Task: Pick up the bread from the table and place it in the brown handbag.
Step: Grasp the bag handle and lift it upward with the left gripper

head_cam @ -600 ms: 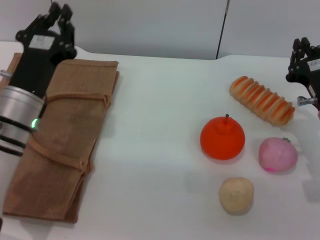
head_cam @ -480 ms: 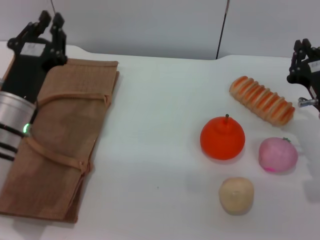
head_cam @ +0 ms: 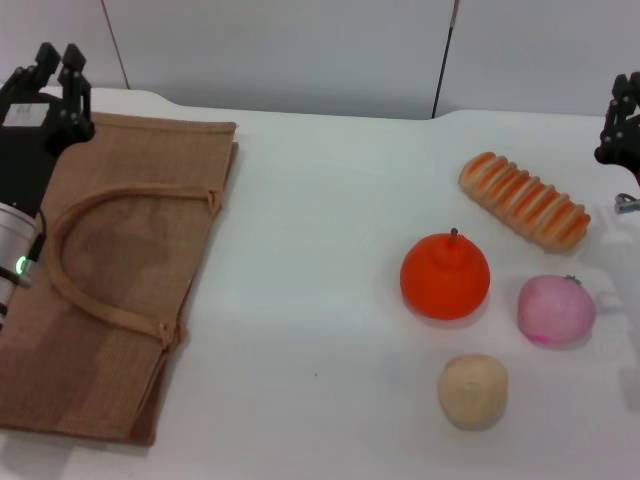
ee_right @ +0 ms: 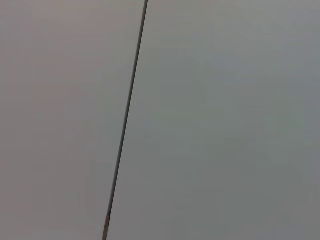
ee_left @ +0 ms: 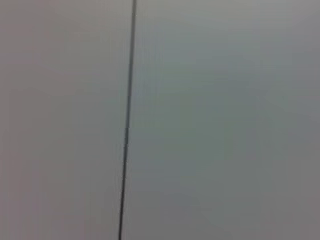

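Both end effectors sit at the margins of the bench [head_cam: 320,170], and neither carries anything. Left end effector [head_cam: 40,80] hangs over the far left corner, just at the far end of the bag [head_cam: 120,290]; its fingers point up and away, and they stand only a little apart. Right end effector [head_cam: 622,125] is partly out of sight at the right edge, near the far end, and its fingers are nearly closed. Both wrist views show only blank wall with a dark seam.

Bread [head_cam: 523,200] lies flat on the bench toward the far right corner, slanting toward the right edge, apart from the other foods and untouched. Bag lies flat and collapsed along the left edge, mouth closed, one handle looped across its upper face.

Handling, as judged: the bread looks a light toy, probably somewhat yielding, with ridges that should resist slipping. Best hold appears to be across the narrow width at mid-length, so it stays level. The bag is limp cloth and will likely need its mouth held open.

Count: one bread, one bag, one orange fruit [head_cam: 445,276], one pink fruit [head_cam: 556,310], one beige ball [head_cam: 472,390], two end effectors.
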